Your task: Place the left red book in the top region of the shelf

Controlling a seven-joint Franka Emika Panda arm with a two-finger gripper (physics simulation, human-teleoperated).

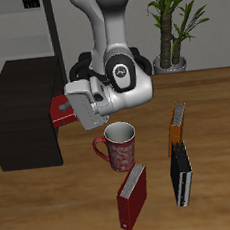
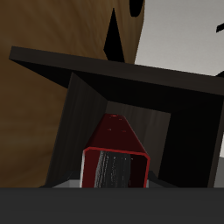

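Observation:
My gripper (image 1: pixel 70 110) is shut on a dark red book (image 1: pixel 59 110) and holds it off the table, with its far end inside the low black-brown shelf (image 1: pixel 22 117). In the wrist view the held book (image 2: pixel 114 153) points away from me at the shelf (image 2: pixel 105 66), into a dark open recess between its boards. Whether the book touches the shelf I cannot tell. My fingers are in view at the book's near end. The other, alike red book (image 1: pixel 133 196) stands on the table near the front edge.
A red patterned mug (image 1: pixel 120 145) stands just below my gripper. A thin orange book (image 1: pixel 176 123) and a black book (image 1: pixel 181 175) stand beside it. A grey-framed rack (image 1: pixel 23 31) and a potted plant (image 1: pixel 173 25) are at the back.

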